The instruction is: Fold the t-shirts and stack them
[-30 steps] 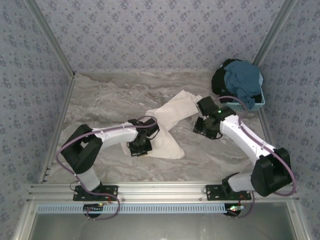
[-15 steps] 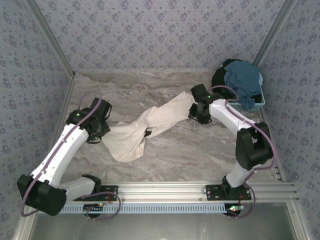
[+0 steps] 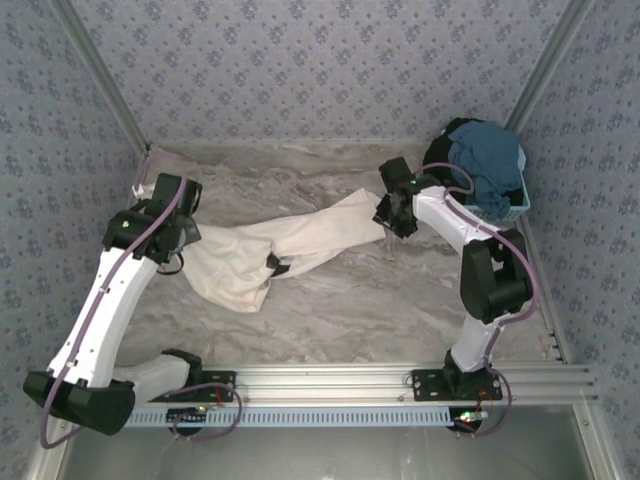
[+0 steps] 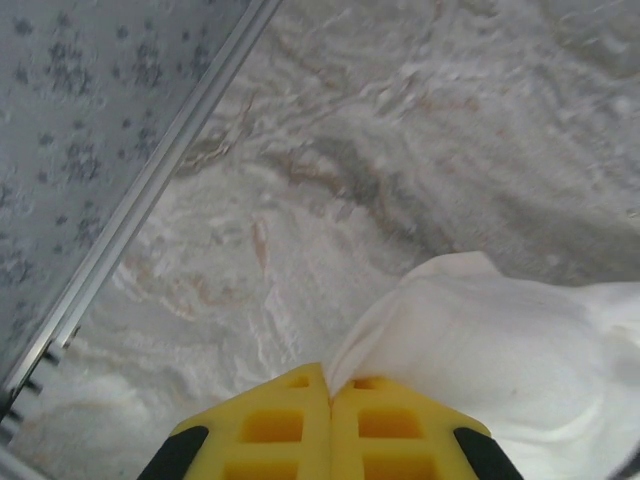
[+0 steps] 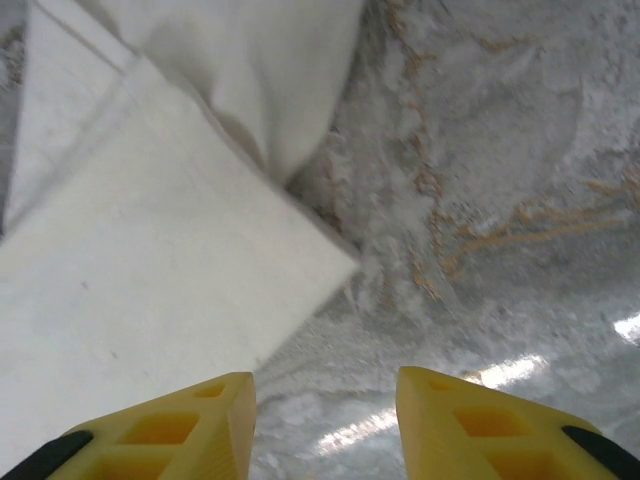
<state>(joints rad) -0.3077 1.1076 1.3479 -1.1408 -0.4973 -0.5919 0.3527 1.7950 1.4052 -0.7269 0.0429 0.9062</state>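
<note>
- Compared with half a second ago, the left gripper (image 3: 178,228) has moved further toward the far-left corner of the marble-look table (image 3: 380,300). It takes its end of the cream-white t-shirt (image 3: 300,240) with it, so the cloth now lies drawn out in a longer, flatter band. The right gripper (image 3: 392,215) has moved only a little toward the back.
- In the left wrist view, the yellow fingers are pressed together on an edge of the shirt (image 4: 480,340).
- In the right wrist view, the right gripper (image 5: 325,385) has its fingers apart over bare table and holds nothing. A corner of the shirt (image 5: 150,260) lies just ahead and to the left.
- The shirt lies across the middle of the table between the two grippers. The teal-blue t-shirt (image 3: 487,160) and the black t-shirt (image 3: 438,160) are piled in the light-blue basket (image 3: 510,208) at the far right.
- The shirt is probably light, soft and limp, so it sags and bunches wherever it is not held. A hem corner or shoulder seam seems the best place to pinch it.
</note>
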